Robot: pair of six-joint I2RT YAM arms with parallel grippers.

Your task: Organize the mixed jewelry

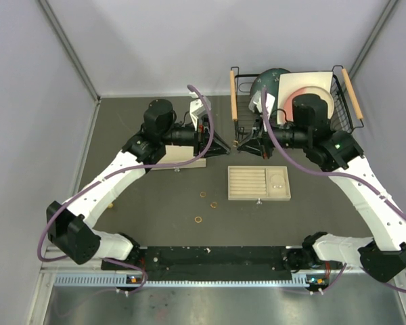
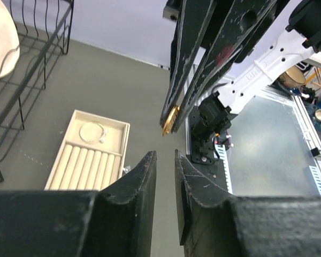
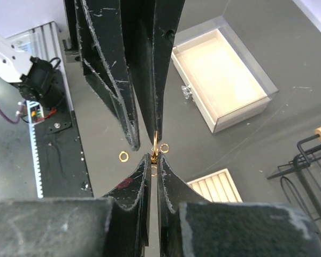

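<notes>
My right gripper (image 3: 155, 156) is shut on a small gold ring (image 3: 155, 144), held upright at its fingertips above the table. In the left wrist view that ring (image 2: 170, 120) shows at the tips of the right gripper (image 2: 174, 115). My left gripper (image 2: 165, 156) faces it tip to tip; its jaws stand slightly open with nothing between them. Three more gold rings (image 1: 203, 195) (image 1: 214, 204) (image 1: 199, 220) lie on the dark table. A thin silver bracelet (image 2: 92, 131) rests in the square compartment of the beige tray (image 1: 238, 196).
A black wire basket (image 1: 342, 95) with a dark bowl and a plate stands at the back right. A beige shallow box (image 3: 219, 88) sits on the table under the left arm. Grey walls close in the table at the back and sides.
</notes>
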